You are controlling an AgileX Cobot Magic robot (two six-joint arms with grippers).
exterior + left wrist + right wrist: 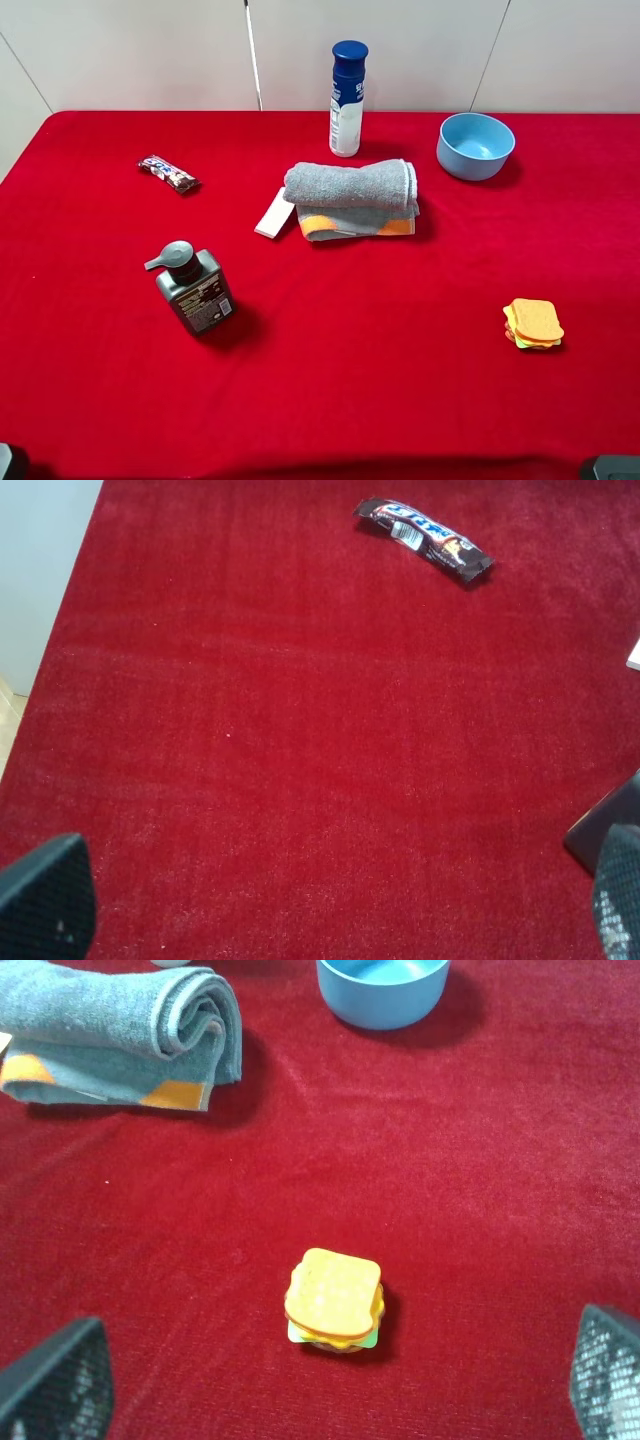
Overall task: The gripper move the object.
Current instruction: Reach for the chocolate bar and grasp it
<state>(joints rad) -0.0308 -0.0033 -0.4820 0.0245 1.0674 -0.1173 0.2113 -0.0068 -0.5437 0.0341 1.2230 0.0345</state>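
Observation:
The candy bar in a dark brown wrapper with white-blue lettering lies flat on the red cloth at the far left. It also shows in the left wrist view, far ahead of the left gripper, whose fingertips stand wide apart and empty. The right gripper is open and empty too, its fingertips well above and short of the sandwich toy. In the high view only bits of both arms show at the bottom corners.
A dark grey pump bottle lies left of centre. A folded grey-orange towel with a white flat piece beside it sits mid-table. A blue-white bottle and a blue bowl stand at the back. The sandwich toy is at the right.

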